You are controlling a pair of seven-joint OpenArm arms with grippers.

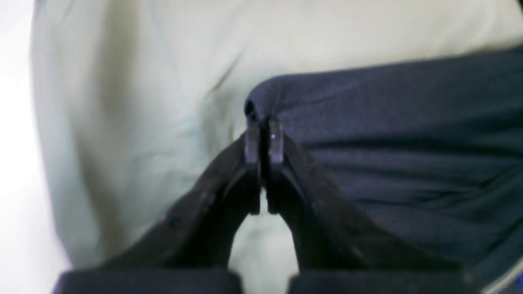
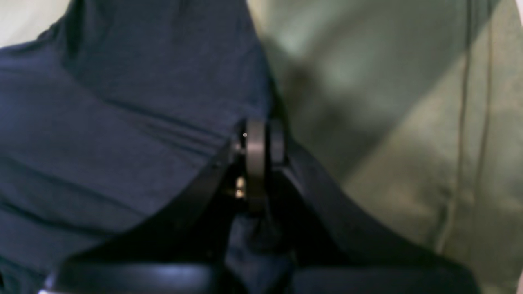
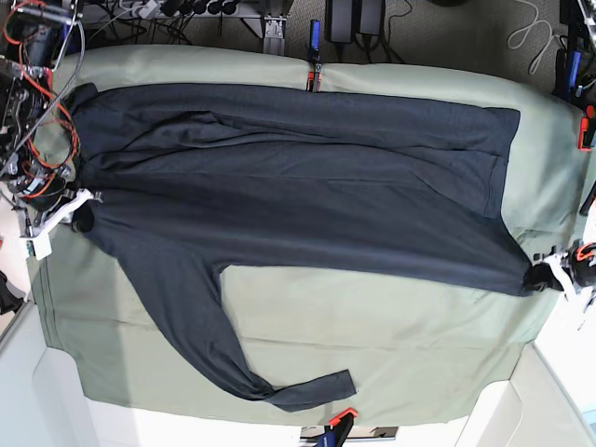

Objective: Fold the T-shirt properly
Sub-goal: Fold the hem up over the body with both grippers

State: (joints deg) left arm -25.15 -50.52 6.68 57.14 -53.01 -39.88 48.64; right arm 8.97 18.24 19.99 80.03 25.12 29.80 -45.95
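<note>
You had the large dark navy, thin knit long-sleeved T-shirt (image 3: 307,177) spread lengthwise across the olive-green table cloth (image 3: 391,345), one sleeve trailing toward the near edge. Your left gripper (image 1: 264,141) was clamped on a rounded corner of the fabric at one end, the jaws pressed together with cloth bunched just above them. Your right gripper (image 2: 261,143) was likewise pinched shut on the shirt's edge at the opposite end. The knit looked light, limp and stretchy, so it would likely sag and wrinkle between the two holds. Gripping at stitched hems or corners, as you did, seemed the safest way to keep it from slipping.
</note>
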